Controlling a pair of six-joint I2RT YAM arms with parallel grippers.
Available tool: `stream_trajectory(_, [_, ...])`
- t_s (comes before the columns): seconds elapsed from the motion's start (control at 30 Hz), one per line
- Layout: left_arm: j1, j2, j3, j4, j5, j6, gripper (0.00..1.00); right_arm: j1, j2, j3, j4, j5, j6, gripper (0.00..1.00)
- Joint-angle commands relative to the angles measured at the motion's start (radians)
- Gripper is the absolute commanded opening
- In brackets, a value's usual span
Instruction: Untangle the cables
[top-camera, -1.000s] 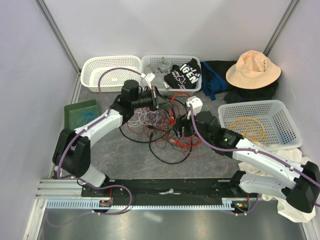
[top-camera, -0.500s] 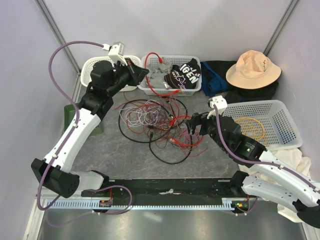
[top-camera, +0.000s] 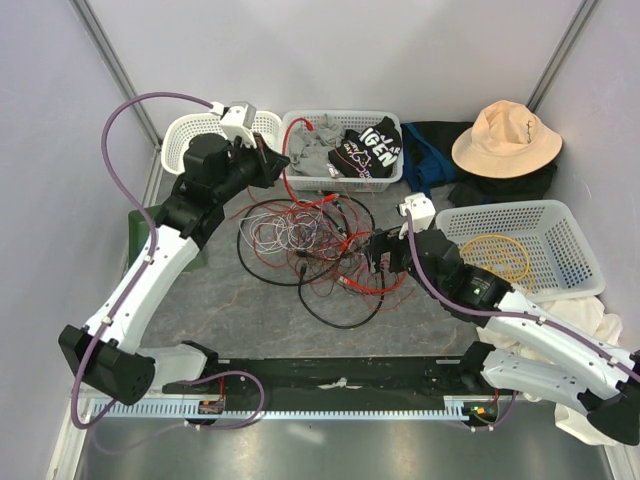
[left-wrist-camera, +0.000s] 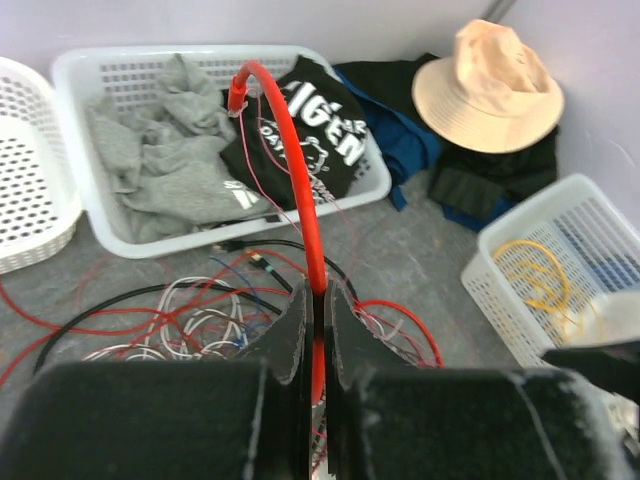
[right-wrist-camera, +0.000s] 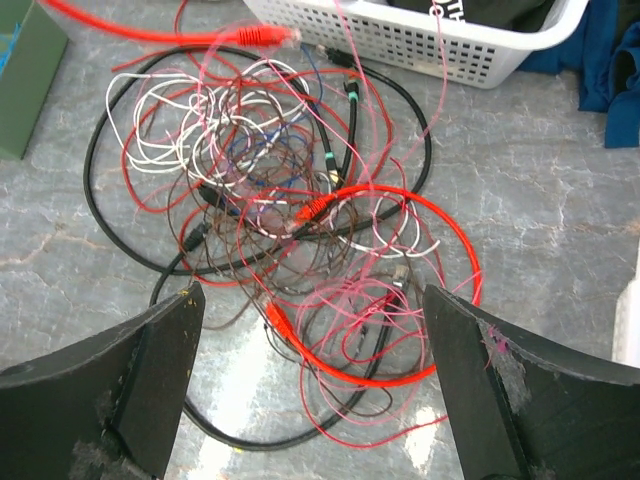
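Note:
The cables (top-camera: 320, 245) lie in a loose tangle of red, black, white and pink strands on the grey table, also in the right wrist view (right-wrist-camera: 300, 200). My left gripper (top-camera: 276, 160) is raised at the tangle's back left, shut on a thick red cable (left-wrist-camera: 300, 180). That cable arches up over the middle basket, and its lower run drops back into the tangle. My right gripper (top-camera: 384, 250) hangs wide open over the tangle's right side. Nothing is between its fingers (right-wrist-camera: 310, 300).
Behind the tangle stand an empty white basket (top-camera: 190, 135) and a white basket of clothes (top-camera: 345, 182). A third basket (top-camera: 560, 215) on the right holds a coiled yellow cable (top-camera: 497, 255). A tan hat (top-camera: 505, 135) lies on dark clothes. A green box (top-camera: 135, 235) is at left.
My left arm rose from the tangle up and back to the left, drawing the red cable out with it. My right gripper opened wide and shifted slightly over the tangle.

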Motion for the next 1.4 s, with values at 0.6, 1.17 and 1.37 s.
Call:
stream_trajectory(0.6, [-0.006, -0.354, -0.153, -0.095, 0.27, -0.041, 0.02, -0.032, 0.554, 0.29, 0.66, 0.087, 0.025, 0.98])
stream_trajectory(1.17, [-0.006, -0.365, -0.167, -0.126, 0.177, -0.023, 0.02, -0.095, 0.481, 0.418, 0.562, 0.019, -0.044, 0.0])
stream_trajectory(1.37, [-0.008, -0.327, -0.15, -0.124, 0.013, -0.041, 0.02, -0.094, 0.239, 0.427, 0.407, -0.012, -0.012, 0.0])
